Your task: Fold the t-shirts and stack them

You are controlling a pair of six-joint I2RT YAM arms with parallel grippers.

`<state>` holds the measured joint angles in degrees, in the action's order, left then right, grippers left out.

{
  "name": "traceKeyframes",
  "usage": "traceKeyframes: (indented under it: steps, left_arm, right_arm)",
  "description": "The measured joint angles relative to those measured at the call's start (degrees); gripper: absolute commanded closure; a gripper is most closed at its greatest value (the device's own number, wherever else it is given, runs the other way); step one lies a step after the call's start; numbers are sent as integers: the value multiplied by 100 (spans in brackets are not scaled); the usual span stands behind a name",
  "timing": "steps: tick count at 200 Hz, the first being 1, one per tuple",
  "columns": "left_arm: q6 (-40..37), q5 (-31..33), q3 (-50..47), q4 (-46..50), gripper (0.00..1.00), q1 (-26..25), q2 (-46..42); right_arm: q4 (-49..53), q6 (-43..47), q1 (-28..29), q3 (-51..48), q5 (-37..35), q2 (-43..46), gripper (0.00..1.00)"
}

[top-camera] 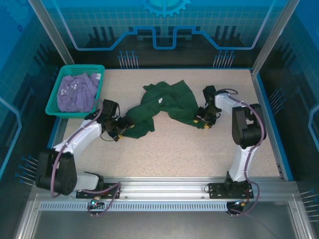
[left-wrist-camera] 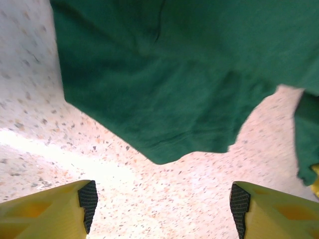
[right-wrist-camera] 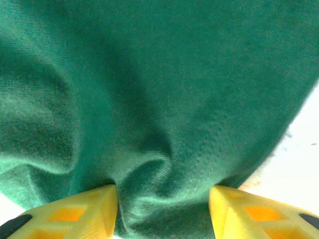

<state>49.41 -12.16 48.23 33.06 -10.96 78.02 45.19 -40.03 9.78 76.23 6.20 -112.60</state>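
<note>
Centrally on the speckled tabletop (top-camera: pixel 199 159): dark green t-shirt (top-camera: pixel 169 102), unfolded and crumpled, laid in a slanting band from right of centre toward the near left. Broad bunched mass at the far-right end, narrower twisted tail at the near-left end, small white label (top-camera: pixel 160 101) showing among the upper folds. Well apart from it, at the far left corner: teal mesh basket (top-camera: pixel 54 94), upright, holding lavender t-shirt (top-camera: pixel 77 92) in a loose heap, not folded, one part lapping toward the basket's right rim. Left tool (top-camera: pixel 123 128): raised at the near-left tail of the green cloth. From the left wrist, left tool (left-wrist-camera: pixel 164 211) with jaws set wide, yellow fingers (left-wrist-camera: pixel 45 211) with black ribbed pads at either side, bare speckled surface between them, nothing held. Green hem just beyond the fingertips, clear of both pads. Second scrap of the same green cloth at the right edge of that view. Right tool (top-camera: pixel 202 121): at the right edge of the green mass, pointing left into it. From the right wrist, right tool (right-wrist-camera: pixel 163 199) with jaws roughly half apart, a soft rounded fold of green cloth bulging into the gap, lying loose between the fingers rather than pinched flat. Stitched seam running up the cloth just right of the fold, pale tabletop visible at the lower right corner past the cloth's edge.
</note>
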Motion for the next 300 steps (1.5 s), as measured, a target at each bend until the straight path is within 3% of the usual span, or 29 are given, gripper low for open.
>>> traceKeyframes:
  steps: [30,55,81,107,159,217,240,290,300]
  left_arm:
    - [-173,-212,166,-66,19,-389,509]
    - [-518,-184,1196,48,16,-798,1158]
    - [-1316,170,2682,238,14,-1167,2024]
    - [-2218,769,3519,409,13,-1523,2697]
    - [-3429,1832,3720,675,19,-1945,3585]
    - [-3928,2658,3939,599,32,-1987,3840]
    - [-4050,2844,4072,511,42,-1987,3877]
    - [-4179,3040,4365,437,98,-1996,4079]
    - [-4236,3032,4402,448,100,-1996,4079]
  right_arm:
    - [20,-9,42,72,2,-26,49]
    - [4,-68,42,42,-22,17,46]
    - [-11,-107,42,-190,-107,343,44]
    - [-31,-114,42,-461,-144,872,43]
    - [-170,-240,57,-1165,-101,2074,42]
    - [-483,-308,203,-1777,166,2997,43]
    - [-660,-306,306,-1862,293,3152,43]
    - [-831,-304,461,-1930,442,3257,46]
    - [-861,-308,476,-1932,466,3270,47]
